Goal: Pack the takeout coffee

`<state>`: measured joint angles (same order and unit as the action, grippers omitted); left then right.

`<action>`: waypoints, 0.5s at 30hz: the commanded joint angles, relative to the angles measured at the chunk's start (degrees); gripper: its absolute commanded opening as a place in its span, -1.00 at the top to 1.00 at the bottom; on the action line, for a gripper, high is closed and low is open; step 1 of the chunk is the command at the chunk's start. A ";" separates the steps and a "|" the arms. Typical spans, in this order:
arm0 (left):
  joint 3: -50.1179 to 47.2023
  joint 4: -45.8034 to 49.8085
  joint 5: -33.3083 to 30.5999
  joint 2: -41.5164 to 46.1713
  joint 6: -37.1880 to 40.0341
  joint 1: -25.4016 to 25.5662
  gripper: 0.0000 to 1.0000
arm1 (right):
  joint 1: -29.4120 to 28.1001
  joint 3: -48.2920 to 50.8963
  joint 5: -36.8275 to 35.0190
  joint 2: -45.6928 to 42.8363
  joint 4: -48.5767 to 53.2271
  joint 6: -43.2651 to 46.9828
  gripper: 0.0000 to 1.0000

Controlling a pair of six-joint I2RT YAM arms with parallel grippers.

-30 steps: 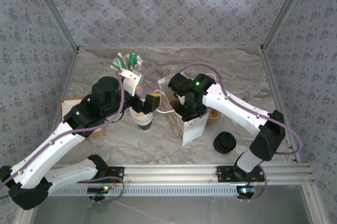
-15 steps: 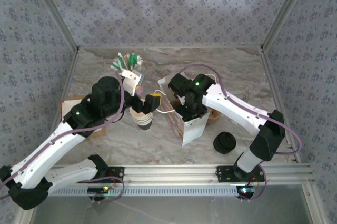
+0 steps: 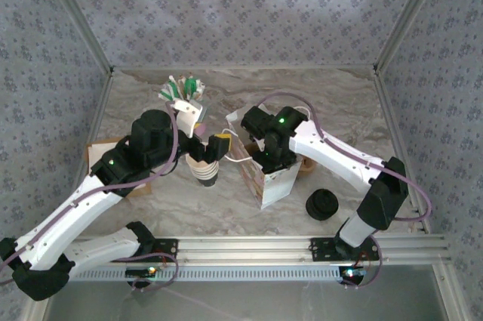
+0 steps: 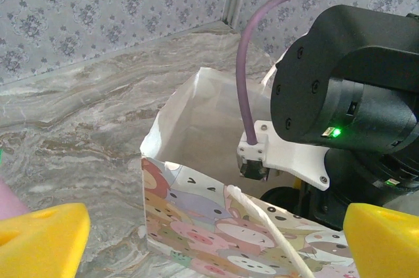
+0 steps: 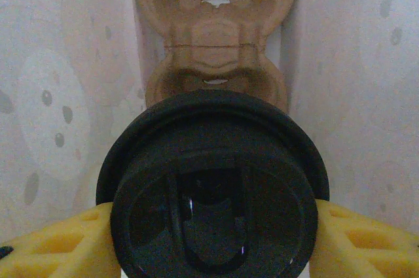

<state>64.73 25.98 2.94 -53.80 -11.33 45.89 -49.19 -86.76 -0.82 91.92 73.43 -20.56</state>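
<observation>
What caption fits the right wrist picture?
Right gripper holding the takeout coffee inside the paper bag, above a cardboard tray.

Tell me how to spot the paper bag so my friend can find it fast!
Look at the marble table, in the middle between the two robot arms. The paper bag stands there with its top open, the right arm reaching down into it. Only it wears pastel cartoon animals; the stack of cups on its left and the black lids on its right have none.

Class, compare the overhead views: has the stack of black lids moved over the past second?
No. The stack of black lids sits in the same spot, just beyond the aluminium rail at the table's near edge.
</observation>
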 commanded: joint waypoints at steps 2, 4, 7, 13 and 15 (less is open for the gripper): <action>1.66 -0.40 0.05 -0.23 1.03 0.38 -0.99 | 0.25 0.71 -0.10 0.44 0.98 -0.01 -0.26; 1.72 -0.41 0.05 -0.26 1.05 0.40 -0.99 | 0.24 0.78 -0.01 0.46 1.00 -0.01 -0.26; 1.77 -0.49 0.13 -0.34 1.05 0.35 -0.99 | 0.28 0.72 0.26 0.56 1.33 -0.01 -0.26; 1.96 -0.60 0.22 -0.61 1.03 0.39 -0.99 | 0.35 0.63 0.53 0.64 1.81 -0.01 -0.27; 1.98 -0.62 0.31 -0.74 1.05 0.34 -0.99 | 0.47 0.76 0.57 0.76 1.81 -0.01 -0.27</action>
<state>64.75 25.98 2.94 -54.63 -11.33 45.89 -49.19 -86.17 -0.60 91.92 73.47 -20.56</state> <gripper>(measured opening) 0.994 0.636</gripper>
